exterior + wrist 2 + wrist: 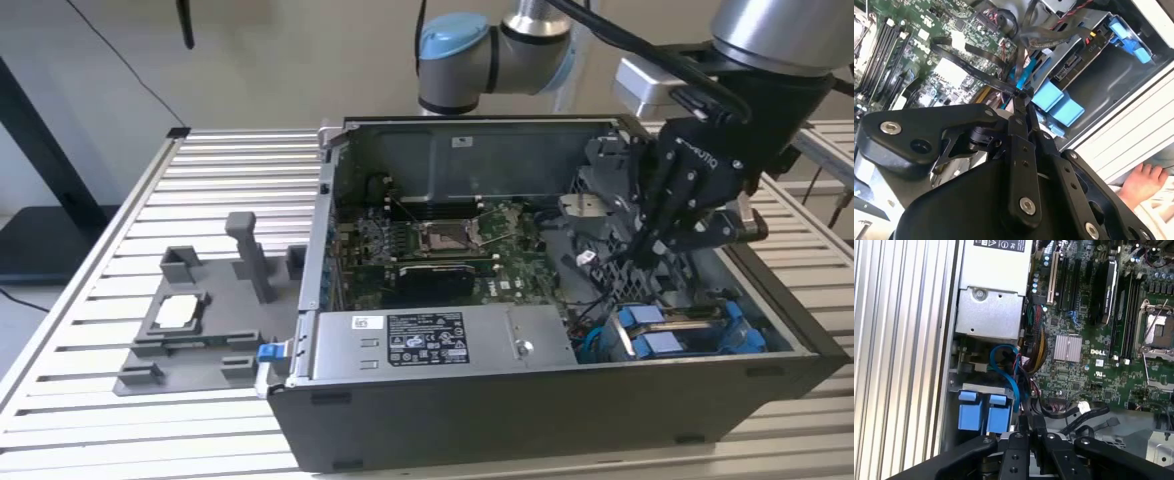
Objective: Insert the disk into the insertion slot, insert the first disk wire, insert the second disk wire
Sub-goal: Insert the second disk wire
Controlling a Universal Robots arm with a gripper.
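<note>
The disk (681, 330) lies in the insertion slot (781, 345) at the case's corner on the exterior view's right; its blue carrier tabs (984, 412) show in both wrist views (1056, 105). My gripper (643, 255) reaches down inside the case just behind the slot. Its fingers stand pressed together around the end of a black disk wire (1006, 367). In the second wrist view the fingertips (1019, 94) meet where that black wire (1021, 72) ends. What the wire's plug touches is hidden by the fingers.
A long grey power supply box (427, 340) lines the case's near wall. The green motherboard (441, 250) with its silver socket (1154, 330) fills the case floor. Black flat cables (969, 52) lie near the gripper. A grey fixture (200, 320) sits on the slatted table. A person's hand (1144, 182) shows outside the case.
</note>
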